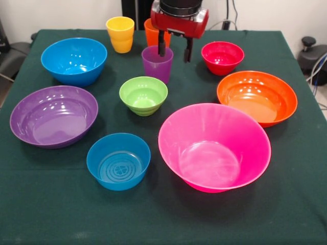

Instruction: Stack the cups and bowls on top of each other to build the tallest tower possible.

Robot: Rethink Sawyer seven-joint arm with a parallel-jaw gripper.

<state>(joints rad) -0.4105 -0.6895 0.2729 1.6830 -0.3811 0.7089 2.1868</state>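
My gripper [175,51] hangs open at the far middle of the table, just above the purple cup [157,65]; one finger [162,46] is over the cup's rim, the other to its right. The orange cup [152,33] stands behind, partly hidden by the gripper. The yellow cup [120,34] stands to the left. The small green bowl [143,95] sits in front of the purple cup, the small red bowl [222,57] to its right. No tower stands; every piece sits apart on the green cloth.
A mid-sized blue bowl [74,60] sits far left, a purple bowl [53,116] left, a small blue bowl [118,161] near middle, the large pink bowl [214,146] near right, an orange bowl [257,97] right.
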